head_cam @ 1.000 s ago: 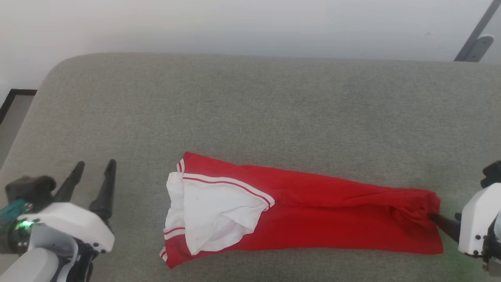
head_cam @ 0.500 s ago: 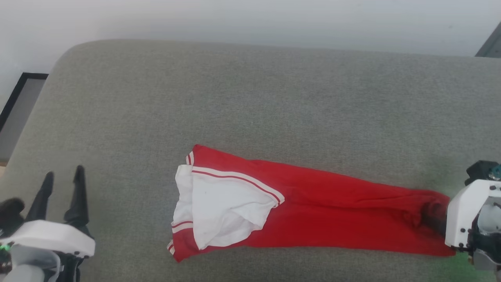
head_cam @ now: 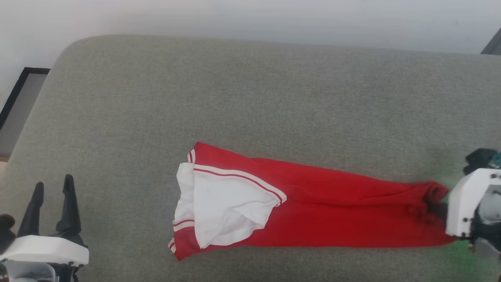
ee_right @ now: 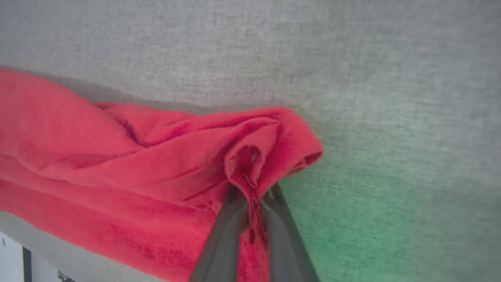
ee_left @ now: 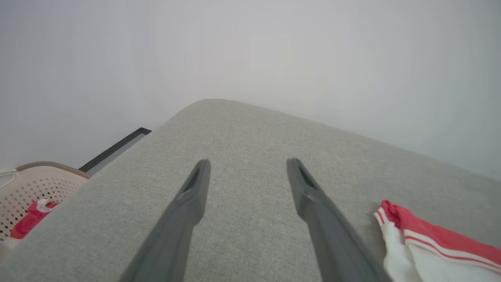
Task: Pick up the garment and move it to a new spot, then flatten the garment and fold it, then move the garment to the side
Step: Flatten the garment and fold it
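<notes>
The garment [head_cam: 332,215] lies folded into a long red strip across the grey cushioned surface [head_cam: 250,102], its white sleeve with striped trim [head_cam: 227,207] at the left end. My right gripper [head_cam: 432,207] is at the strip's right end, shut on a bunched fold of red cloth; the right wrist view shows the garment [ee_right: 137,172] pinched between the two dark fingers [ee_right: 231,227] of my right gripper [ee_right: 252,192]. My left gripper [head_cam: 53,186] stands open over bare cushion well left of the garment. In the left wrist view, my left gripper [ee_left: 246,162] has nothing between its fingers, and the garment's sleeve end [ee_left: 422,243] shows at the right.
A beige perforated basket [ee_left: 27,188] with a small red-and-white cloth [ee_left: 31,219] stands beyond the cushion's left edge. A dark-framed floor panel [head_cam: 19,102] lies off the left corner. A pale wall runs behind the cushion.
My right gripper has pushed into the garment's right end and shut on a fold of it. The head camera has shifted; my left gripper sits lower and further left in view, still open.
</notes>
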